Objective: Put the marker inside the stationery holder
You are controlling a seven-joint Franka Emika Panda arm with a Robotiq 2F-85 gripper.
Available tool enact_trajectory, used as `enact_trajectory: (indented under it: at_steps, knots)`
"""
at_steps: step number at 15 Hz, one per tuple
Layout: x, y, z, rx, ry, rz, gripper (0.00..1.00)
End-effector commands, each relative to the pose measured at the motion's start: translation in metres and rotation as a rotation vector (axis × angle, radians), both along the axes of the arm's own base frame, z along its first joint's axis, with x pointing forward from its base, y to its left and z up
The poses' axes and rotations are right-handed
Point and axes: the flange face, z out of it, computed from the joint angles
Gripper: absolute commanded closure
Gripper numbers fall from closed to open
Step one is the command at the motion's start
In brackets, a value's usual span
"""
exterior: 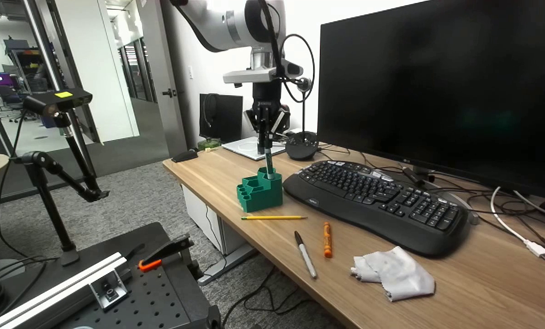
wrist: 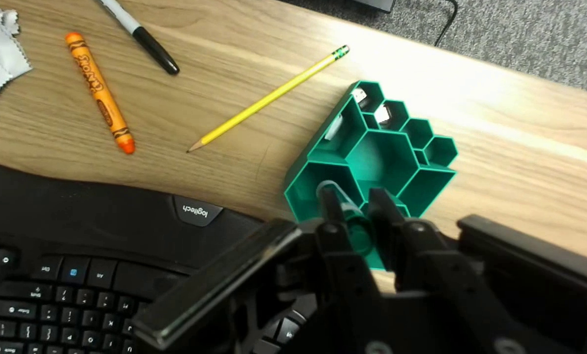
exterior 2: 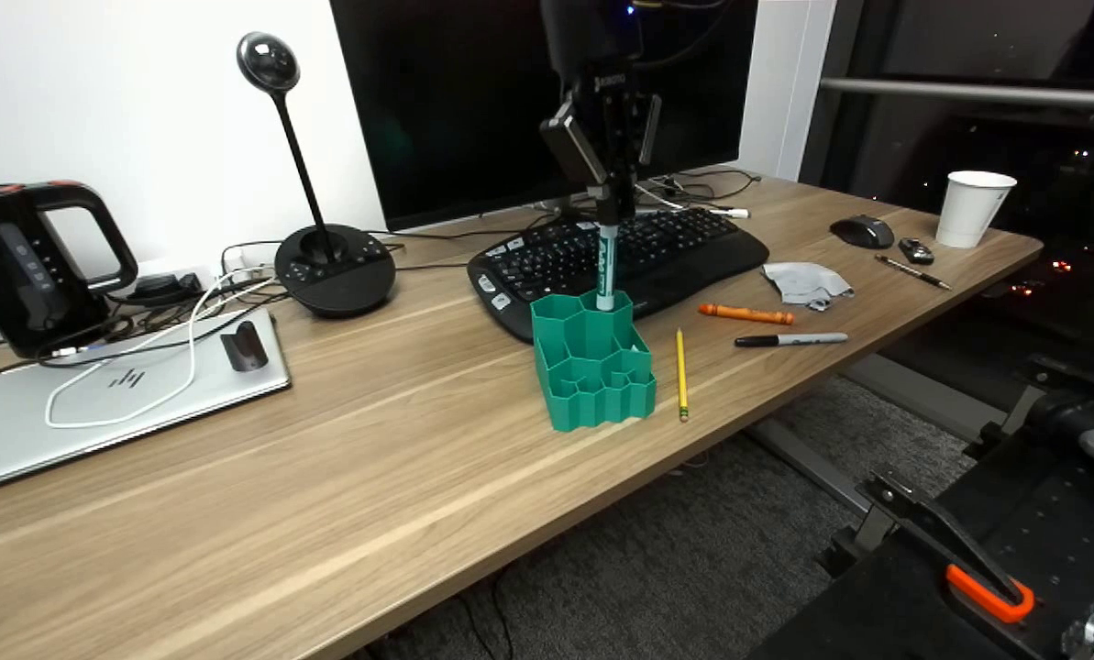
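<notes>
The short green marker is held upright over the green stationery holder. The marker shows in both exterior views [exterior: 269,161] [exterior 2: 607,266] and in the wrist view [wrist: 360,239]. Its white end points down. The holder has honeycomb compartments and shows in both exterior views [exterior: 265,200] [exterior 2: 592,408] and in the wrist view [wrist: 378,158]. My gripper [exterior: 266,142] [exterior 2: 612,209] [wrist: 355,199] is shut on the marker's upper part. The marker's lower end is at the opening of a tall hexagonal compartment beside the keyboard; I cannot tell if it is below the rim.
A yellow pencil [exterior: 274,217] lies close to the holder. An orange crayon [exterior: 327,240], a white-and-black pen [exterior: 305,255] and a grey cloth [exterior: 398,274] lie further along. A black keyboard [exterior: 377,205] and monitor [exterior: 436,91] stand behind. A laptop [exterior 2: 143,394] lies at one side.
</notes>
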Motion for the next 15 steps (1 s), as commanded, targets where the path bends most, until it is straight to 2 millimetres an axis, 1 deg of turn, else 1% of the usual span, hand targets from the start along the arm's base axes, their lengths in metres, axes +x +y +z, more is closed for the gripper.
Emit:
enact_trajectory:
  at_steps: [1,3,4,5,6,9,10,11,13,15]
  knots:
    - [0.012,0.007,-0.006,-0.03,0.002,-0.012,0.95]
    - [0.016,0.009,-0.013,-0.038,0.006,-0.022,0.95]
    - [0.017,0.009,-0.015,-0.044,0.01,-0.027,0.56]
    - [0.018,0.01,-0.016,-0.046,0.018,-0.034,0.55]
    - [0.02,0.011,-0.017,-0.05,0.022,-0.042,0.49]
    - [0.021,0.013,-0.019,-0.058,0.036,-0.062,0.27]
    - [0.02,0.013,-0.02,-0.059,0.04,-0.071,0.2]
    - [0.019,0.012,-0.02,-0.061,0.053,-0.076,0.12]
    - [0.014,0.002,-0.015,-0.066,0.073,-0.115,0.01]
    - [0.005,-0.025,-0.002,-0.064,0.101,-0.184,0.0]
